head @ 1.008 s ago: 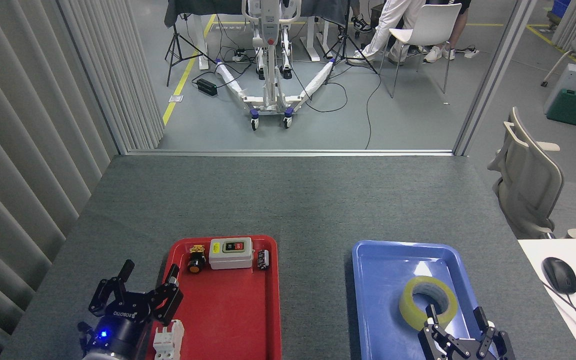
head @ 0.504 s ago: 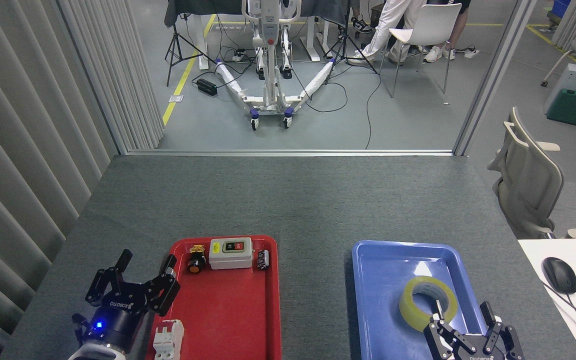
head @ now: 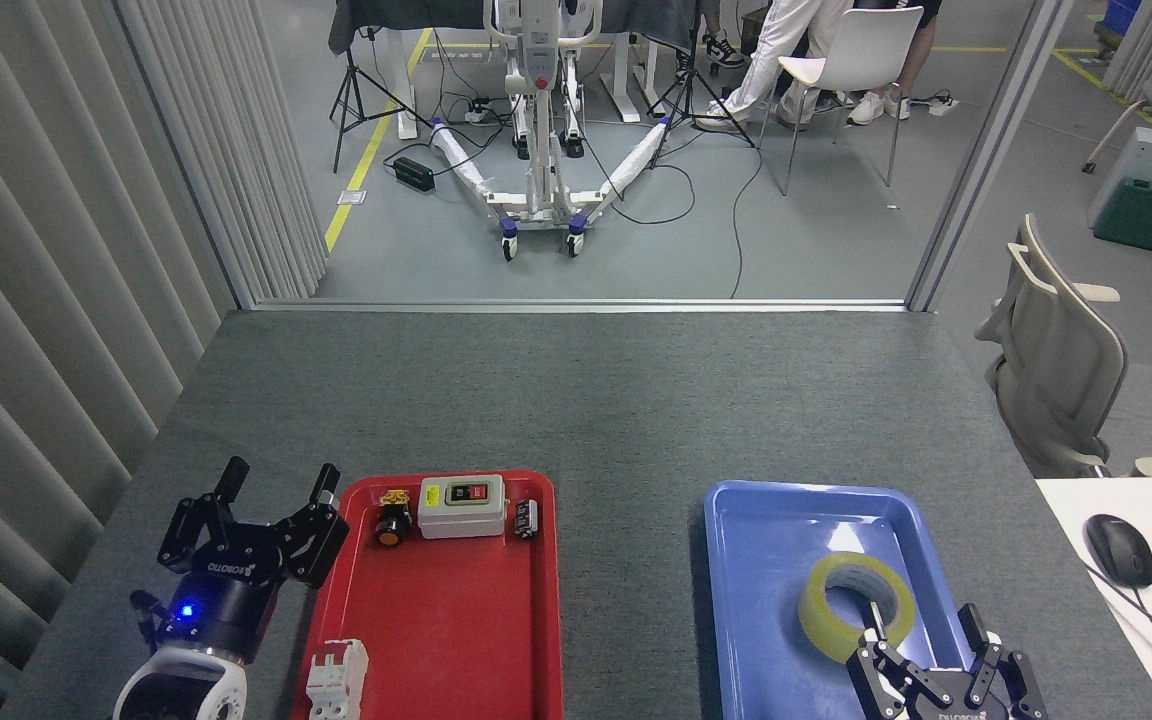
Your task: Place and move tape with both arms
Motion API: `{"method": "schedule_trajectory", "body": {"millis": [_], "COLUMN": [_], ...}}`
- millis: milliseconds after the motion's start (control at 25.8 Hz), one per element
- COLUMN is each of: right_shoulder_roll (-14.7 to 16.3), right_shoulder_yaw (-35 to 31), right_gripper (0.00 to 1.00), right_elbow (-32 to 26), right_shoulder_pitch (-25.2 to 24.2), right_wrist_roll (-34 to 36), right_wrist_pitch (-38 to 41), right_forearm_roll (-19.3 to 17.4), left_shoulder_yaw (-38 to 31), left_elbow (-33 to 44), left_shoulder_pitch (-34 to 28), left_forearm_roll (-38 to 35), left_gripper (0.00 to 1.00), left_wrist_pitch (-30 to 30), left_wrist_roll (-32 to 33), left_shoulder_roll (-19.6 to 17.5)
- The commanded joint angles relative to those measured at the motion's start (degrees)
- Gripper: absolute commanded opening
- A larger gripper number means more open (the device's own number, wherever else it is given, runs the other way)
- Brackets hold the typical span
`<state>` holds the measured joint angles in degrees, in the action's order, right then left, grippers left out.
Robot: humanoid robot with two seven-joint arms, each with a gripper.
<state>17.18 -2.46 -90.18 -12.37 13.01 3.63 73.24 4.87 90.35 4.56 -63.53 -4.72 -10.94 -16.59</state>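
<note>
Head view, tape (head: pixel 856 605) in blue tray (head: pixel 766 560), red tray (head: pixel 456 620) apart

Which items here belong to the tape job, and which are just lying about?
Job:
tape
blue tray
right gripper
left gripper

Lying about:
red tray
switch box
push button
circuit breaker
mouse
</note>
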Motion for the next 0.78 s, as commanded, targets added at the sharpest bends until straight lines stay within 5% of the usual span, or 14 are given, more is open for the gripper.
{"method": "schedule_trajectory", "body": {"millis": [0,233,736], "right_shoulder_roll": [-0.05,-0.05,-0.05], "right_shoulder_yaw": [0.0,0.0,-0.09], "right_gripper": [0.99,0.99,0.99], "right_elbow": [0.01,-0.26,-0.35], "right_shoulder_pitch": [0.06,-0.11,-0.2], "right_wrist_roll": [0.0,0.08,0.08], "right_wrist_pitch": [-0.02,0.06,0.06], "right_forearm_roll": [0.06,0.06,0.06], "left_shoulder_yaw": [-0.39,-0.39,-0.56], "left_elbow": [0.0,7.82,4.83], "left_shoulder_pitch": [0.1,-6.22,-6.31], "left_forearm_roll": [-0.02,-0.02,-0.02], "left_gripper": [1.0,1.0,1.0], "left_wrist_pitch": [0.68,0.33,2.96], "left_wrist_roll": [-0.05,-0.05,-0.22], "left_shoulder_roll": [-0.46,-1.08,0.42]}}
